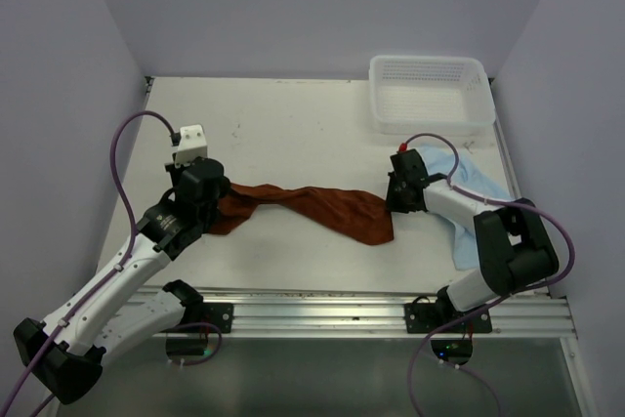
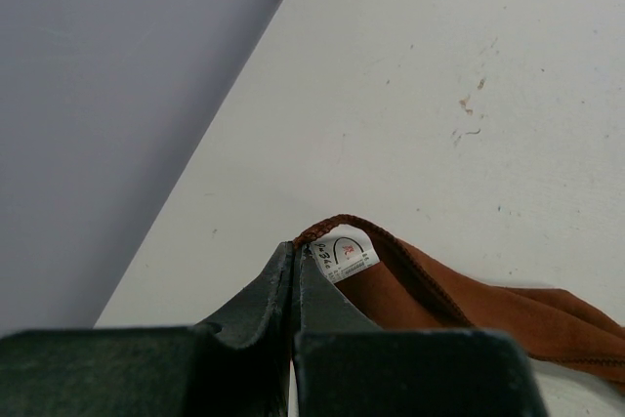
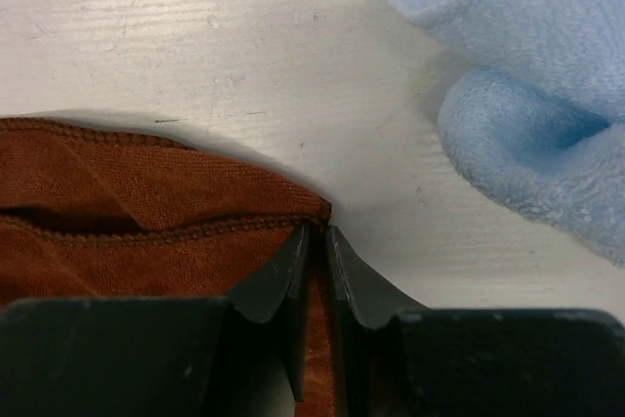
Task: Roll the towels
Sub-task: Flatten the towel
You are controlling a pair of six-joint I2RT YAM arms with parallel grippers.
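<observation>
A rust-brown towel [image 1: 312, 207] hangs stretched and twisted between my two grippers above the white table. My left gripper [image 1: 217, 204] is shut on its left corner; in the left wrist view the jaws pinch the hem beside a white care label [image 2: 350, 253], with the brown towel [image 2: 469, 305] trailing right. My right gripper [image 1: 393, 204] is shut on the towel's right corner, and the right wrist view shows the brown towel [image 3: 117, 212] pinched at its stitched hem. A light blue towel [image 1: 469, 183] lies crumpled at the right under the right arm, also in the right wrist view [image 3: 527, 75].
A white plastic basket [image 1: 430, 93] stands at the back right corner. Purple walls close in the table [image 1: 293, 134] on the left, back and right. A metal rail [image 1: 371, 310] runs along the near edge.
</observation>
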